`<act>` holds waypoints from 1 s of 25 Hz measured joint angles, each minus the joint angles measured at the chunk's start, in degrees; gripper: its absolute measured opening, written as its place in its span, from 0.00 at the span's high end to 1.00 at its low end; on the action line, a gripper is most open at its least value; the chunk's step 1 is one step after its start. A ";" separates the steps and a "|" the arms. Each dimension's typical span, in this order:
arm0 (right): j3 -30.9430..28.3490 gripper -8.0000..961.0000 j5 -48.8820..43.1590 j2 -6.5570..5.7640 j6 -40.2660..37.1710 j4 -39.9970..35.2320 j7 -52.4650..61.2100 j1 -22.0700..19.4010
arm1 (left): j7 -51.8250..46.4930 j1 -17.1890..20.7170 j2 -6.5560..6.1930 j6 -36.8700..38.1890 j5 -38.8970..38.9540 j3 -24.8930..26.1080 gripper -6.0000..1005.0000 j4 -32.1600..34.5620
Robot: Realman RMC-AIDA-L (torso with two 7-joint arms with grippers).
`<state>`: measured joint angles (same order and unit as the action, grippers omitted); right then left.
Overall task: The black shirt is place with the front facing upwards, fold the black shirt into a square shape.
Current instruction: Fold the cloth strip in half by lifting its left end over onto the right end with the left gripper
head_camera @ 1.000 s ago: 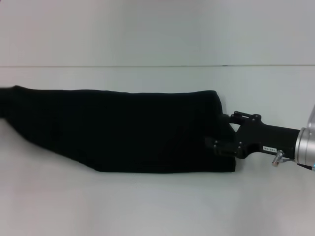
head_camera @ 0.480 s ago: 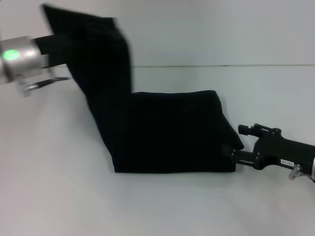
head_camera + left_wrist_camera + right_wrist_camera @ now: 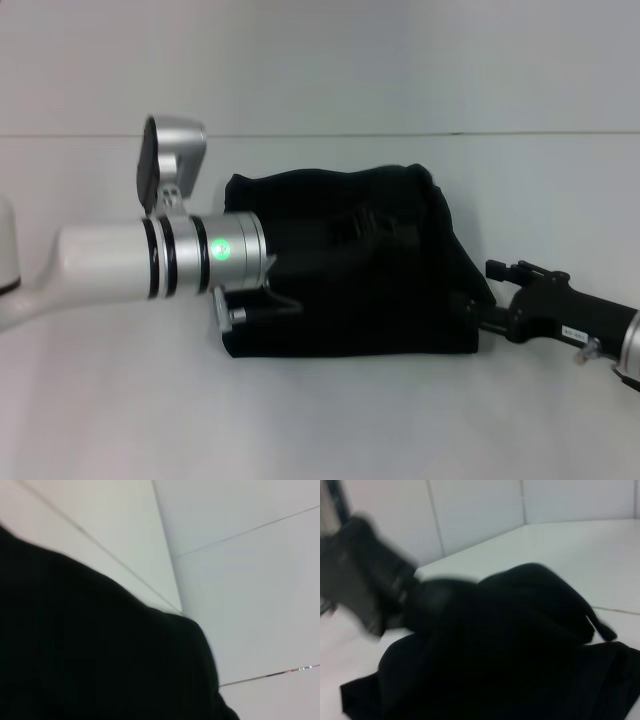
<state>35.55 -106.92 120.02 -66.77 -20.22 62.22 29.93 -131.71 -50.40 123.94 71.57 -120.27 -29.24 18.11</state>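
The black shirt (image 3: 400, 310) lies on the white table as a folded block, its left part lifted and carried over the middle. My left gripper (image 3: 385, 235) hangs above the block, shut on that raised fabric; black on black, its outline is faint. The right wrist view shows the left gripper (image 3: 417, 597) blurred, with the shirt (image 3: 520, 645) draping from it. Black shirt cloth (image 3: 100, 655) fills the lower left of the left wrist view. My right gripper (image 3: 478, 318) sits low at the shirt's right lower corner, beside the cloth.
The white table (image 3: 320, 420) stretches on all sides of the shirt, with a seam line (image 3: 540, 133) running across the back. My white left forearm (image 3: 110, 265) reaches in from the left over the table.
My left gripper has swung the shirt's lifted left part from high at the left down and rightward over the folded block. The right gripper has drawn back to the shirt's right edge.
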 joint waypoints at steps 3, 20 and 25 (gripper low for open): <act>-0.49 0.13 1.33 0.06 2.60 2.57 0.00 1.36 | 1.80 0.82 0.03 -0.85 0.28 0.36 0.92 -2.44; -0.14 0.13 8.68 0.31 19.61 10.54 -0.53 14.62 | 3.53 0.89 0.20 0.22 0.75 -0.05 0.90 -2.75; -0.67 0.13 9.01 0.50 21.44 10.36 -0.62 16.66 | 4.30 1.14 0.15 0.49 0.57 -0.61 0.90 -3.31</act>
<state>34.88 -97.92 120.52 -45.33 -9.85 61.60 46.59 -127.41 -49.26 124.09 72.06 -119.70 -29.85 14.80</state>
